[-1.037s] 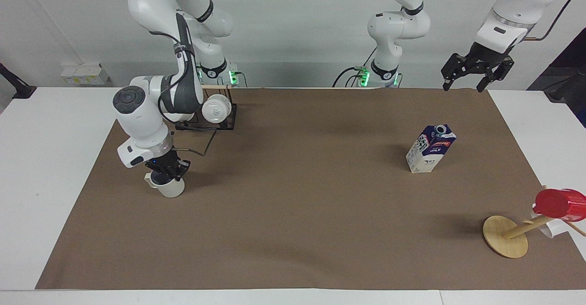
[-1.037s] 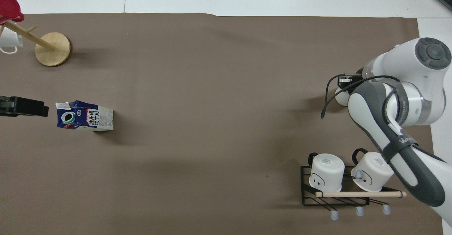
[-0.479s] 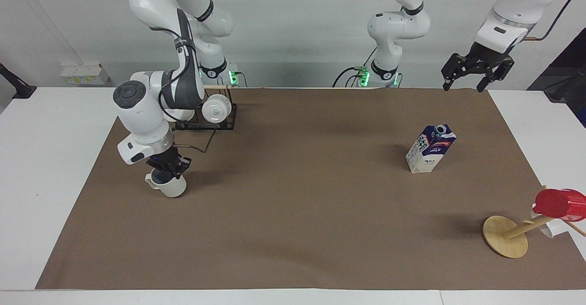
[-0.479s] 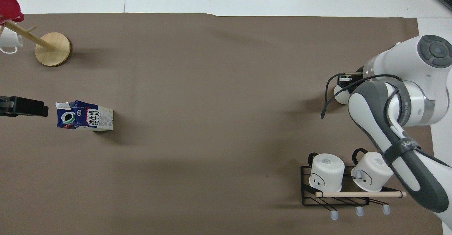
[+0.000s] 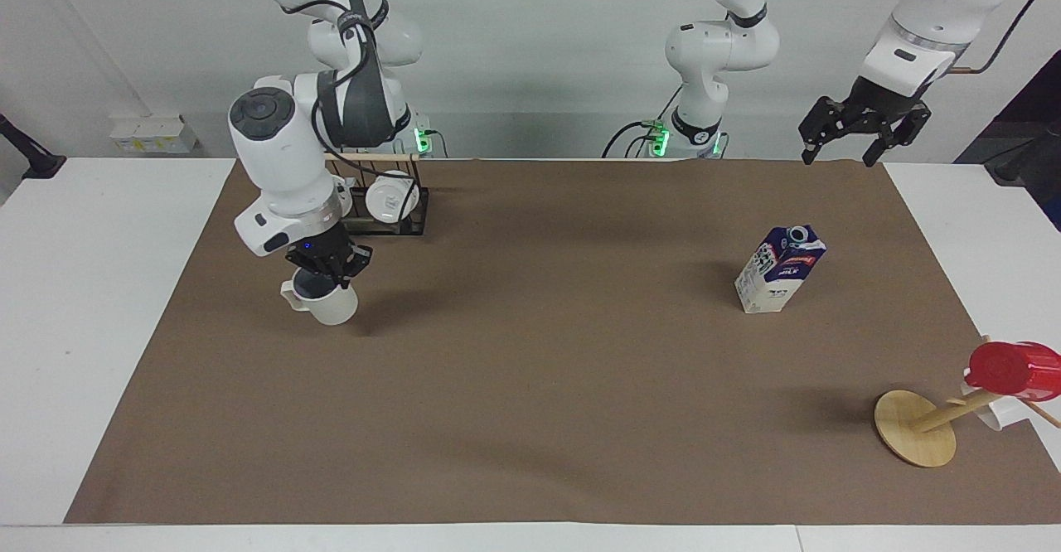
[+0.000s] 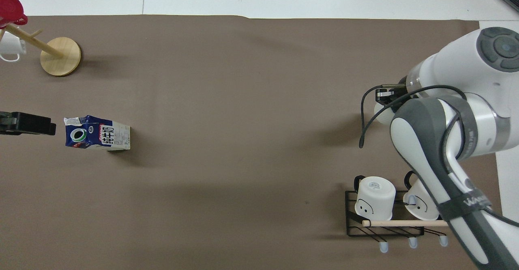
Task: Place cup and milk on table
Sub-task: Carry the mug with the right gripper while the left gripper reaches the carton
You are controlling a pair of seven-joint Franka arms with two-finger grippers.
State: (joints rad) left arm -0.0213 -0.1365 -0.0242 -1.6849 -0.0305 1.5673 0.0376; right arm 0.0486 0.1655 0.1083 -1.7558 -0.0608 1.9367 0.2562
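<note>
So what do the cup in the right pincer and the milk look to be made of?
The cup, held by its rim in the shut right pincer: likely ceramic or matte plastic; off-white, no shine, thick wall. The milk: printed paperboard carton with a folded gable top and crisp edges, and a round cap that looks plastic.

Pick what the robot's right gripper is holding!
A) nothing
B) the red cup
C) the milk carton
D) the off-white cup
D: the right gripper is shut on the rim of the off-white cup, raised over the brown sheet, while the milk carton stands alone on it.
</note>
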